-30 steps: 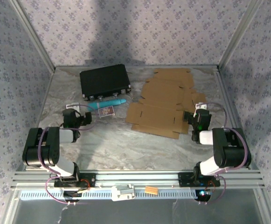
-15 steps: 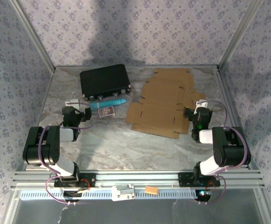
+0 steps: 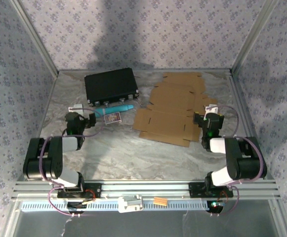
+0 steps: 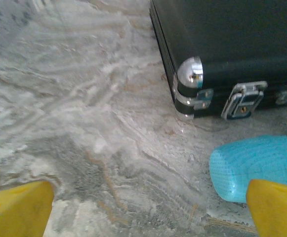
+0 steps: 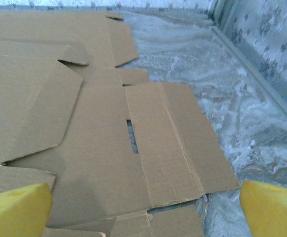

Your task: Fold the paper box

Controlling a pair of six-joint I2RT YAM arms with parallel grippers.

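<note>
None of the folding looks done: the paper box [image 3: 175,111] lies as a flat, unfolded cardboard blank on the counter [image 3: 133,148], directly ahead of the right fingers [image 5: 17,207] and well off to the right of the left fingers [image 4: 17,205]. Both pairs stand spread wide and grasp nothing, so every flap is left to raise and tuck. The right wrist view gives the blank's slot and score lines, too small to read from overhead. The left wrist view gives the black case [image 4: 222,44] with its latches and a blue textured object [image 4: 252,165] by the right fingertip. The overhead view sets both arms and the blank together.
</note>
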